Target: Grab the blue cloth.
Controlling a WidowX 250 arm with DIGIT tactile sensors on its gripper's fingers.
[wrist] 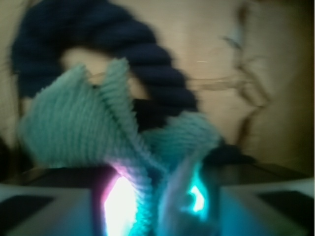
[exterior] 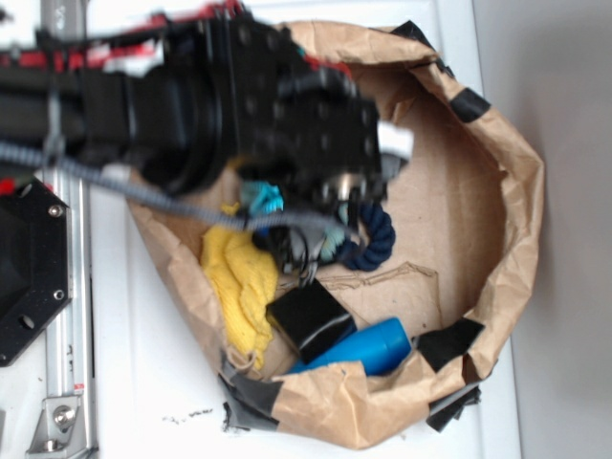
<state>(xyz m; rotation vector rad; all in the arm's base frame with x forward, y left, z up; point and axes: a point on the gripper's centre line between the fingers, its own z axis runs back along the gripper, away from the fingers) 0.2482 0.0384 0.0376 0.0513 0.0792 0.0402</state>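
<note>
Between its fingers, the gripper [wrist: 157,206] pinches the blue cloth [wrist: 98,123], bunched and ribbed, right at the fingertips. Just beyond it curls the navy rope [wrist: 142,59]. Farther off lie a yellow cloth [exterior: 239,277] and a blue cylinder [exterior: 368,346].

I see free bare paper floor [exterior: 440,239] on the right side of the bag. On the left, the yellow cloth [exterior: 239,277] blocks the way, and at the front middle the black box [exterior: 311,318] and the blue cylinder [exterior: 368,346] do. The navy rope [exterior: 378,234] lies just beside the blue cloth [wrist: 98,123].
</note>
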